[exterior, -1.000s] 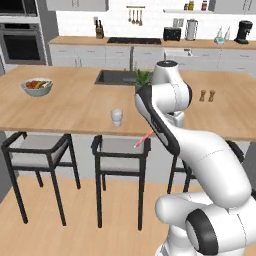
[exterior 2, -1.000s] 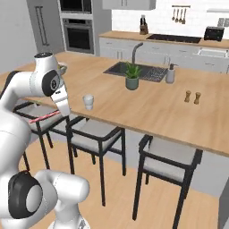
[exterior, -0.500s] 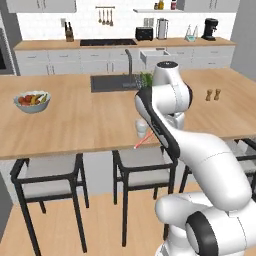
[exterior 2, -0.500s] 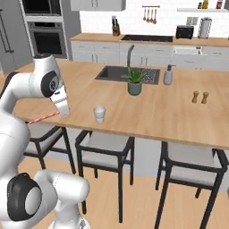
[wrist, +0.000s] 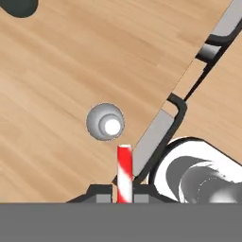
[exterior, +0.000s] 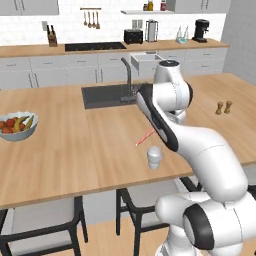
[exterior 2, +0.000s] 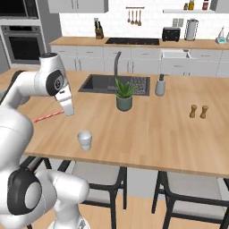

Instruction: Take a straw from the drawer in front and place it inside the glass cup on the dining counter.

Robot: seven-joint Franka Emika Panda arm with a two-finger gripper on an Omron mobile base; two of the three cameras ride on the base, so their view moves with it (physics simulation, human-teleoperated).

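Base has driven nearer — straw (wrist: 124, 172) clamped above glass cup (wrist: 106, 122).

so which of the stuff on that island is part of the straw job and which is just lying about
Part of the job:
straw, held in the hand
glass cup
dining counter

Just lying about:
fruit bowl
potted plant
soap bottle
salt and pepper shakers
faucet
stools

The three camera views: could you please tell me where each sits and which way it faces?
Left base view: behind the arm's left, facing the dining counter; arm rises lower right.
Right base view: behind its right, same counter; arm at left.
Hand view: on the hand, looking down past the straw.
All share the glass cup.
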